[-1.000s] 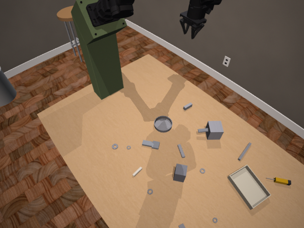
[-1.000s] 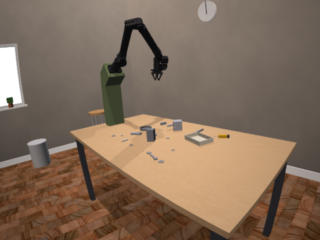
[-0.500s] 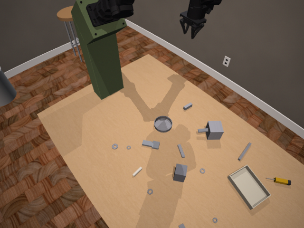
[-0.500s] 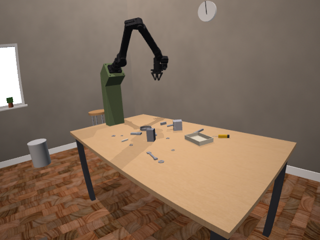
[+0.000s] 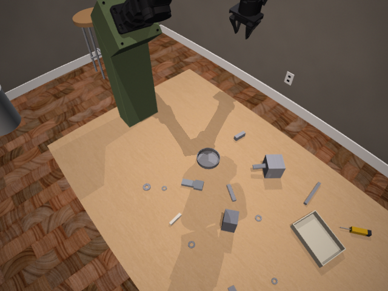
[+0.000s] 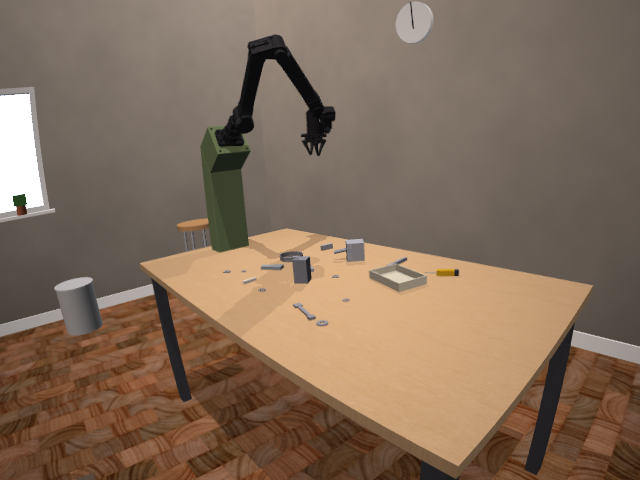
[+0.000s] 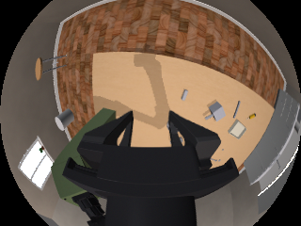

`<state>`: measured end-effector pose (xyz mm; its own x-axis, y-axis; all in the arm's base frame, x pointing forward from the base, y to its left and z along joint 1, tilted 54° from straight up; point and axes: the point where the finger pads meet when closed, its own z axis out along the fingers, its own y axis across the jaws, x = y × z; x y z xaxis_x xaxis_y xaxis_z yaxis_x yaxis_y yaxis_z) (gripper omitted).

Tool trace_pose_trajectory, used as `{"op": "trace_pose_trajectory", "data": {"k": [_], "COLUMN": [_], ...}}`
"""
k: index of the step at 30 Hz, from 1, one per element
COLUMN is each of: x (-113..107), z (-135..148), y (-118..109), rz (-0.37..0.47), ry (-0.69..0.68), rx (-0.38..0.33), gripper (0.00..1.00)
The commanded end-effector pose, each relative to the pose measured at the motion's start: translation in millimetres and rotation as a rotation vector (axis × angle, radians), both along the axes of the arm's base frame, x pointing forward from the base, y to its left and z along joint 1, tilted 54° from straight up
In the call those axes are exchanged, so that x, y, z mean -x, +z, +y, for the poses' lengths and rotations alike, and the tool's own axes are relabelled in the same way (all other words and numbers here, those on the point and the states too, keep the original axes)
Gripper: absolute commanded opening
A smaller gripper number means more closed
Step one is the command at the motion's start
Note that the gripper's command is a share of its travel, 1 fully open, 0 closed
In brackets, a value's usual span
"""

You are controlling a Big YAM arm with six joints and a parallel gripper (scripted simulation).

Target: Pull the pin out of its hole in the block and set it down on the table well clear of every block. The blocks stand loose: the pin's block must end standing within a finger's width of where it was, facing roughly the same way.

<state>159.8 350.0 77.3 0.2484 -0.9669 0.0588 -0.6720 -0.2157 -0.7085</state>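
A grey block (image 5: 274,165) stands on the table with a short grey pin (image 5: 258,166) sticking sideways out of its left face. It also shows in the exterior view (image 6: 355,250) and small in the wrist view (image 7: 217,111). A second grey block (image 5: 230,220) (image 6: 301,269) without a pin stands nearer the front. My gripper (image 5: 244,30) (image 6: 313,148) (image 7: 150,114) hangs high above the table, far from both blocks, fingers pointing down. It is partly open and holds nothing.
A round grey dish (image 5: 208,157), a shallow tray (image 5: 317,237), a yellow screwdriver (image 5: 358,231), several grey bars, plates and washers lie scattered on the table. The green arm pedestal (image 5: 128,67) stands at the table's far short edge.
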Motion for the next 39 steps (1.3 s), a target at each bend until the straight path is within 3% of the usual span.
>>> {"op": "trace_pose_trajectory", "data": {"k": [1, 8, 14, 16, 20, 31, 33, 39], "x": [14, 57, 108, 108, 145, 7, 7, -78], "z": [18, 44, 67, 67, 80, 74, 74, 60], "y": [12, 17, 26, 26, 31, 14, 14, 12], "rz": [0.001, 0.034, 0.054, 0.054, 0.071, 0.197, 0.197, 0.215], "ry": [0.091, 0.316, 0.566, 0.566, 0.739, 0.282, 0.282, 0.039], "rx": [-0.006, 0.025, 0.052, 0.052, 0.061, -0.07, -0.07, -0.171], "gripper": [0.47, 0.47, 0.47, 0.47, 0.47, 0.47, 0.47, 0.47]}}
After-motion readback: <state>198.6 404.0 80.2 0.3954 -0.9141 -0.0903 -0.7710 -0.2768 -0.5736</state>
